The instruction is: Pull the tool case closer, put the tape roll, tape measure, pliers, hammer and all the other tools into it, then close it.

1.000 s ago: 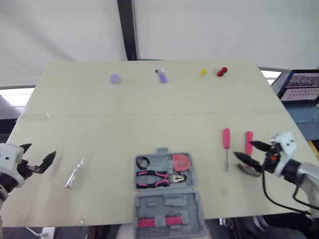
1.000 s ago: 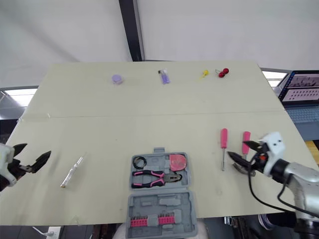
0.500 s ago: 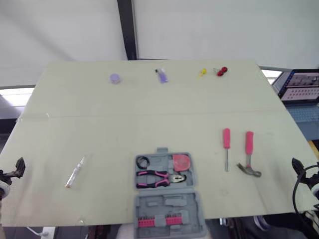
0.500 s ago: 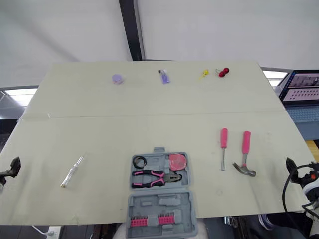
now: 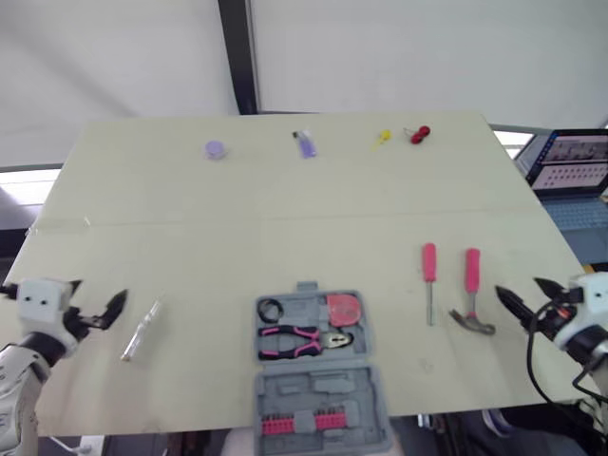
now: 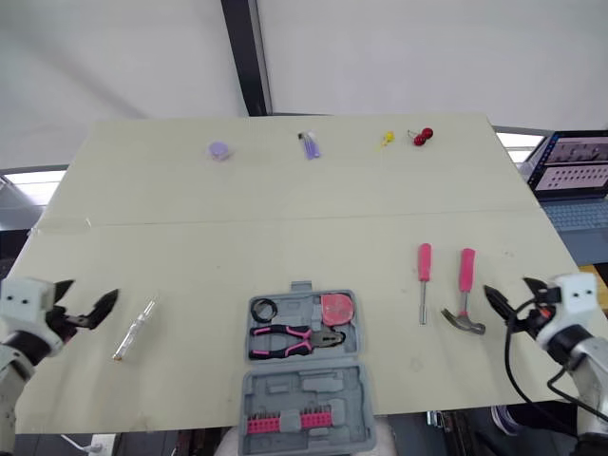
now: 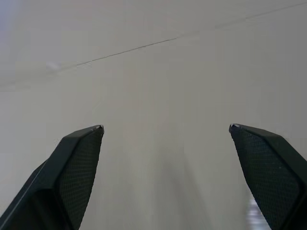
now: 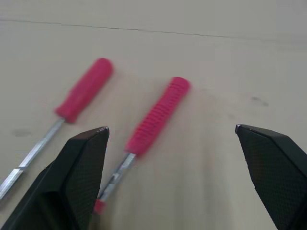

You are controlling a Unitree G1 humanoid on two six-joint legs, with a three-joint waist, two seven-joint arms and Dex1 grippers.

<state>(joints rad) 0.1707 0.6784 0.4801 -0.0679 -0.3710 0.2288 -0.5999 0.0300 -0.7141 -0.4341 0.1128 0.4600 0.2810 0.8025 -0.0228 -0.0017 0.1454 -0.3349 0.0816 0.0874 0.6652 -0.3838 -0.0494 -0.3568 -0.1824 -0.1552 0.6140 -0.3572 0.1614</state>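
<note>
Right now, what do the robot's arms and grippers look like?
The left gripper and right gripper each have two black fingers that taper to points, with finely dotted inner pads. Each sits on a white boxy housing; the left one has two small dark dots. A black cable loops below the right wrist. The right forearm is light grey.

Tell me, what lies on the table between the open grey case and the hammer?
A pink-handled screwdriver, lying apart from both the tool case and the hammer; the left and right eye views show it.
</note>
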